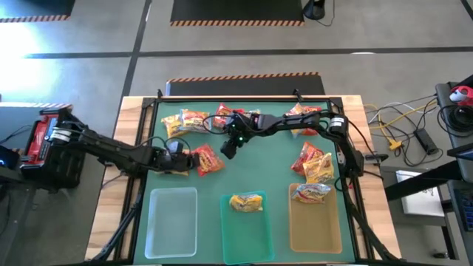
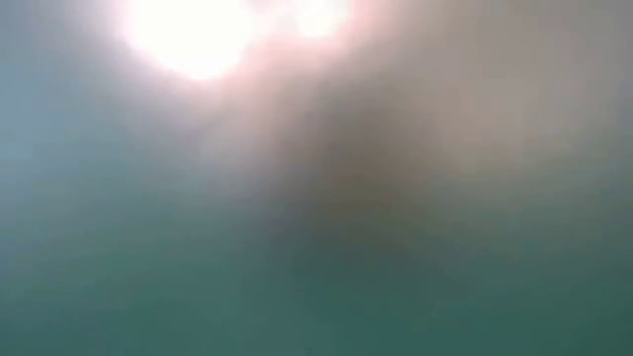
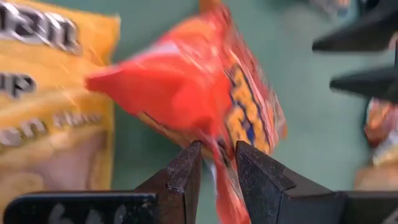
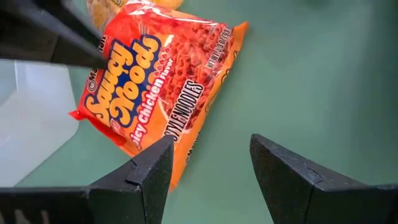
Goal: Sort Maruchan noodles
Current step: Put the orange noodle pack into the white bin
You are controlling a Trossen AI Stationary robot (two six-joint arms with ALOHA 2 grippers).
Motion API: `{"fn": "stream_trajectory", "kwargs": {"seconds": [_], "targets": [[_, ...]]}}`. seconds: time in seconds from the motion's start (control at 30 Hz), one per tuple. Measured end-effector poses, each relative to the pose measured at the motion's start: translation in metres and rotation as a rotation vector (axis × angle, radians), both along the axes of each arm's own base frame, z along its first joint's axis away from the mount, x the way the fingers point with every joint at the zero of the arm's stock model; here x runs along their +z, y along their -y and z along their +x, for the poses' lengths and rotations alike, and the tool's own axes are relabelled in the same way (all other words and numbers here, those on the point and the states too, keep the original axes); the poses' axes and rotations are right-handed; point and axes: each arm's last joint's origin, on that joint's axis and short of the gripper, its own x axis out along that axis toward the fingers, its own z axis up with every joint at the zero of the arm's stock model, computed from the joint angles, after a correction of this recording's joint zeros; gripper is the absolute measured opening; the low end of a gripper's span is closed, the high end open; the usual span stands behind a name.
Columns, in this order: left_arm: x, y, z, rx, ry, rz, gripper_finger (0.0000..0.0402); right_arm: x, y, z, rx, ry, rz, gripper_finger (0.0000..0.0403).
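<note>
Left pincer (image 1: pixel 191 158) is narrow, clamped on the edge of a red packet (image 1: pixel 207 159); the left wrist view shows the fingers (image 3: pixel 186 171) pinching the crinkled seam, packet (image 3: pixel 205 93) fanning out away from them. It sits at mid-left of the green surface (image 1: pixel 266 155), with the clear tray (image 1: pixel 172 222) just toward the near edge from it. That is the relation that matters: the left arm is the nearer one, and the tray lies close by, so I'd guess a short carry.

Right pincer (image 1: pixel 229 148) hangs over the middle of the surface, jaws apart and holding nothing. Its wrist view looks past the fingers (image 4: pixel 149 171) down on the same red packet (image 4: pixel 161 87), whose long axis runs diagonally away from them, with the clear tray's corner (image 4: pixel 31 124) beside it.

Containers:
- clear tray: nothing in it that I can see
- teal tray (image 1: pixel 247 225): one yellow packet (image 1: pixel 247 202)
- amber tray (image 1: pixel 315 222): one yellow-orange packet (image 1: pixel 312 193) at its far end

Loose packets: a cluster along the far edge (image 1: pixel 185 120) and a pair at right (image 1: pixel 314 162), just beyond the amber tray.

The low view shows only blur.
</note>
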Motion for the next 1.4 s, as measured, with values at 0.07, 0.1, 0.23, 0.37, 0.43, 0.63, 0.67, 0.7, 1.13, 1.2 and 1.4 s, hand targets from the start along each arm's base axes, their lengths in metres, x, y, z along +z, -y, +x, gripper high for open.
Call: {"fn": "stream_trajectory", "kwargs": {"seconds": [0.07, 0.1, 0.23, 0.37, 0.43, 0.63, 0.67, 0.7, 1.13, 1.2, 1.4], "targets": [[0.003, 0.002, 0.003, -0.048, 0.003, -0.023, 0.0084, 0.0, 0.0, 0.0, 0.007, 0.005, -0.007, 0.0201], [0.005, 0.003, 0.004, -0.065, 0.0, -0.026, 0.0084, 0.0, -0.001, 0.0, 0.007, 0.006, -0.007, 0.0201], [0.01, 0.003, 0.011, -0.086, 0.001, -0.012, 0.0088, 0.001, -0.001, 0.001, 0.008, 0.02, -0.011, 0.0201], [0.01, 0.003, 0.016, -0.105, -0.025, 0.009, 0.0111, 0.001, -0.001, 0.001, 0.007, 0.019, -0.011, 0.0201], [0.009, 0.003, 0.019, -0.12, -0.032, 0.021, 0.0129, 0.001, -0.001, 0.001, 0.007, 0.019, -0.011, 0.0201], [0.006, 0.004, 0.027, -0.123, -0.071, 0.028, 0.0178, 0.001, -0.001, 0.001, 0.007, 0.018, -0.01, 0.0201], [0.007, 0.004, 0.03, -0.114, -0.064, 0.021, 0.0183, 0.001, -0.001, 0.001, 0.006, 0.015, -0.008, 0.0201], [0.009, 0.004, 0.031, -0.111, -0.06, 0.018, 0.0185, 0.001, -0.001, 0.001, 0.003, 0.013, -0.005, 0.0201], [0.032, 0.005, 0.021, -0.113, -0.173, 0.025, 0.0188, -0.003, 0.0, 0.0, -0.032, -0.008, -0.028, 0.0201], [0.03, 0.005, 0.02, -0.081, -0.166, 0.021, 0.0188, -0.007, 0.001, 0.0, -0.029, -0.017, -0.04, 0.0201], [0.022, 0.004, 0.018, 0.02, -0.154, -0.005, 0.0188, -0.035, 0.001, 0.004, -0.028, -0.077, -0.025, 0.0201]]}}
